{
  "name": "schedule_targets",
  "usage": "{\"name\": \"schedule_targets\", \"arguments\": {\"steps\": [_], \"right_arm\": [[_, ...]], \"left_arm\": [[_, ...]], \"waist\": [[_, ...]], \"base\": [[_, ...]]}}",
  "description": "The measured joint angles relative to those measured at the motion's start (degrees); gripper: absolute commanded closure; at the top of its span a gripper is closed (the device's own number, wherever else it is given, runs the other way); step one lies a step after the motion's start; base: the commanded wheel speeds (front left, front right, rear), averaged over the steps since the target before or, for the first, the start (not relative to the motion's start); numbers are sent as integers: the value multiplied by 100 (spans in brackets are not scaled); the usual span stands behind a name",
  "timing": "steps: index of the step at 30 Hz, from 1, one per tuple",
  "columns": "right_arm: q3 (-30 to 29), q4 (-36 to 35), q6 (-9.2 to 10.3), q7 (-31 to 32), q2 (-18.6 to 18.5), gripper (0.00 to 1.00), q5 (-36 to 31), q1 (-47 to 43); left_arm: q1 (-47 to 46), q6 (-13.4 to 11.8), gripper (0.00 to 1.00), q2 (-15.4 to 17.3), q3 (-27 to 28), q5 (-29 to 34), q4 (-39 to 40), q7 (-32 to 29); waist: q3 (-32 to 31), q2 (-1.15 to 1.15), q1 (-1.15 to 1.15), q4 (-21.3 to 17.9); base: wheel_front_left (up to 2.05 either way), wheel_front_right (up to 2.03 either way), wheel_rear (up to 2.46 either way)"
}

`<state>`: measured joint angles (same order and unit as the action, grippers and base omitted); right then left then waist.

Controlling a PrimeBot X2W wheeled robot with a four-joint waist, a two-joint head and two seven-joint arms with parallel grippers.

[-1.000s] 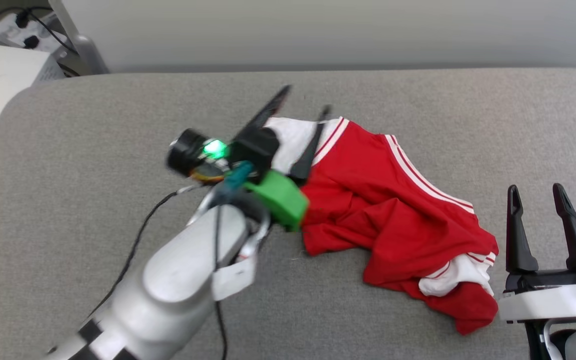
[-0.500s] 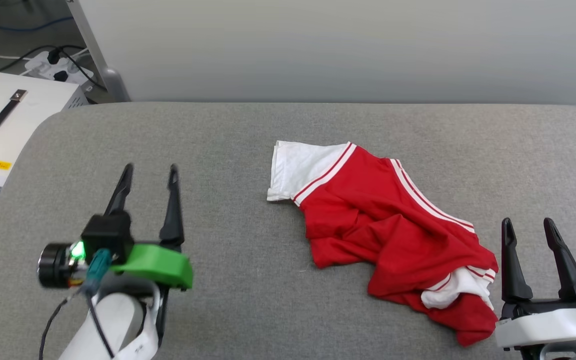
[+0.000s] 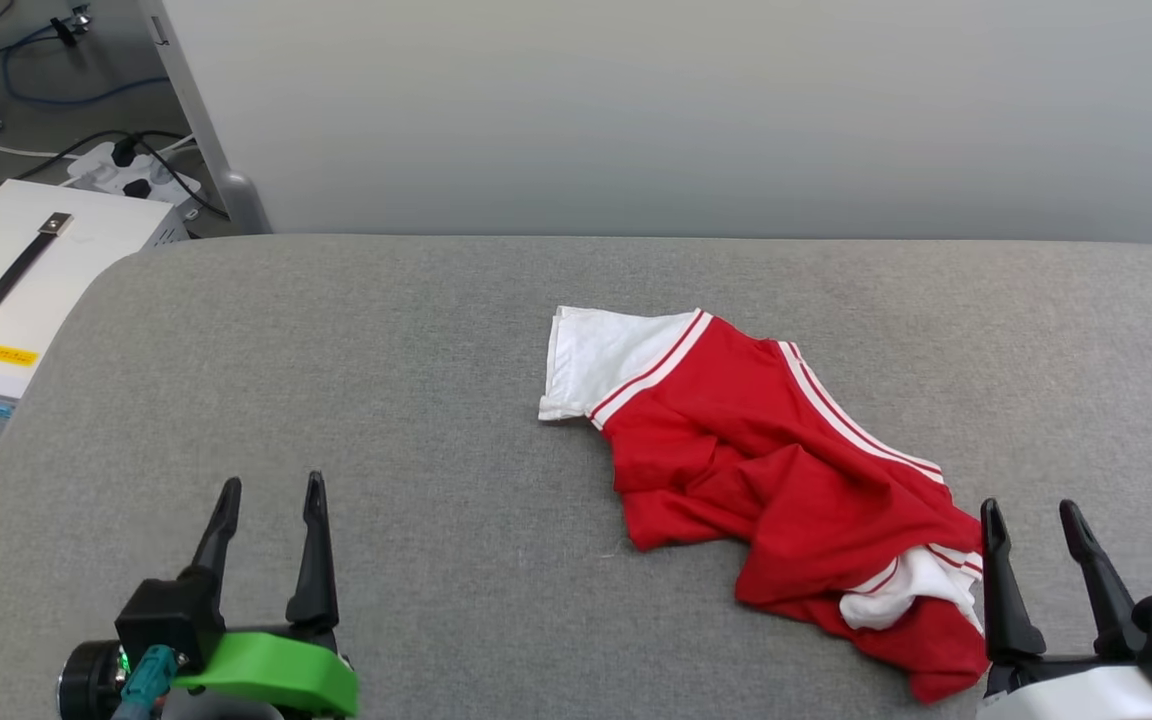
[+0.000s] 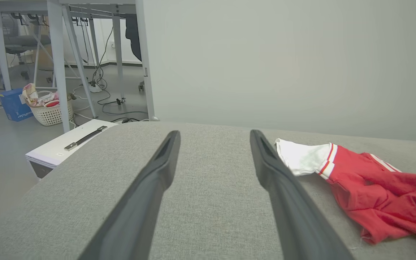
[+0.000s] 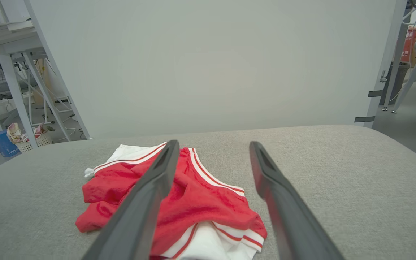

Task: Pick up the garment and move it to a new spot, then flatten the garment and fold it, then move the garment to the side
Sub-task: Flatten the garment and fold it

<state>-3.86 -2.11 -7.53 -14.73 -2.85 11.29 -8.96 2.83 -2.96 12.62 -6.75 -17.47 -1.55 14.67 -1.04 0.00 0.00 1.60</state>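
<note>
The red garment [image 3: 766,480] with white sleeves and striped trim lies crumpled on the grey padded table [image 3: 416,400], right of the middle. One white sleeve [image 3: 601,355] spreads flat at its far left; the other bunches at its near right end. No numerals show. My left gripper [image 3: 271,490] stands open at the lower left, well apart from the cloth, nothing between its fingers. My right gripper [image 3: 1031,510] is open at the lower right, just beside the garment's near right end. The left wrist view has the garment [image 4: 374,191] to the right of my fingers; in the right wrist view the garment [image 5: 179,202] lies ahead, partly behind the left finger.
A pale wall panel [image 3: 686,110] rises behind the table's far edge. Left of the table on the floor stand a white box with a handle [image 3: 26,290] and a power strip with cables [image 3: 131,175]. A laundry basket [image 4: 51,106] and table legs stand farther off.
My left arm has pulled back from the garment's white sleeve to the lower left, open and empty. The head camera tilted, so the whole picture shifted down. The garment stays crumpled.
</note>
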Motion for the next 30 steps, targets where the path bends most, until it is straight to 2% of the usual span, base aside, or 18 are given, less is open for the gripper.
{"name": "schedule_targets", "arguments": {"steps": [6, 11, 26, 30], "right_arm": [[21, 138, 0, 0, 0, 0, 54, -131], [36, 200, 0, 0, 1, 0, 51, -158], [-103, 129, 0, 0, -2, 0, -53, -125], [-305, -104, -1, 0, -190, 0, -56, 278]], "left_arm": [[72, 436, 0, -299, 229, 352, -231, 0], [71, 628, 0, -475, 378, 600, -383, 0], [71, 836, 0, -697, 680, 977, -532, 0], [66, 878, 0, -739, 728, 1050, -524, 0]], "waist": [[-7, 0, 0, 83], [13, 0, 0, 129], [18, 0, 0, 131], [86, 0, 0, 128]], "base": [[0, 0, 0], [0, 0, 0], [0, 0, 0], [0, 0, 0]]}}
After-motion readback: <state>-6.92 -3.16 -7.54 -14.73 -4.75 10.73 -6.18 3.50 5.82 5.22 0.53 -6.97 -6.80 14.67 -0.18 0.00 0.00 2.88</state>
